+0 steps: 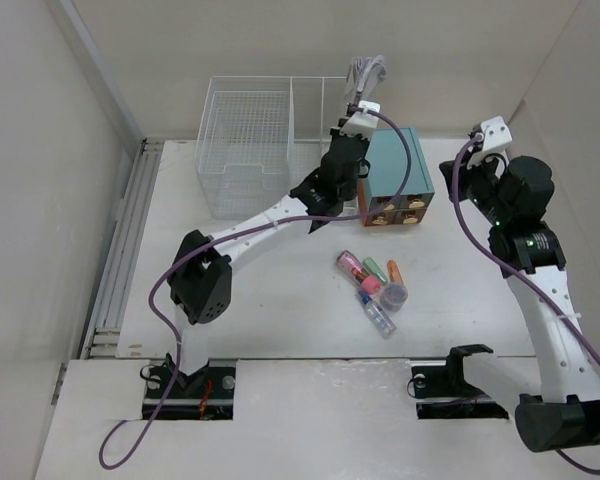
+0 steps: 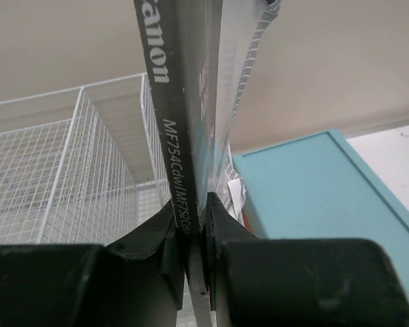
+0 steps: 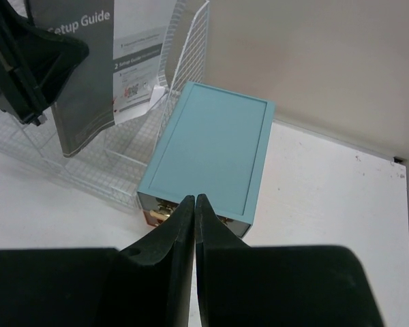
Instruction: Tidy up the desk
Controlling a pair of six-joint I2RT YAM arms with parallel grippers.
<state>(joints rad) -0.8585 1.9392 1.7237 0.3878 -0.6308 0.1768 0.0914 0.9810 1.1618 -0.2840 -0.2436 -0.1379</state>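
Note:
The desk [image 1: 280, 320] is a white tabletop. My left gripper [image 2: 191, 204] is shut on a thin grey Canon setup-guide booklet [image 2: 184, 102]. It holds the booklet upright over the narrow right compartment of the white wire basket [image 1: 245, 150], beside the teal drawer box [image 1: 400, 165]. The right wrist view shows this left gripper [image 3: 27, 75] with the booklet [image 3: 88, 82] hanging from it. My right gripper [image 3: 194, 201] is shut and empty. It hovers above the desk just in front of the teal drawer box [image 3: 218, 143], at the box's right in the top view [image 1: 452, 178].
Several coloured markers and tubes [image 1: 375, 285] lie loose on the desk's middle, in front of the box. A metal rail [image 1: 120, 250] runs along the left edge. Pale walls close the back and sides. The basket's narrow compartment looks empty.

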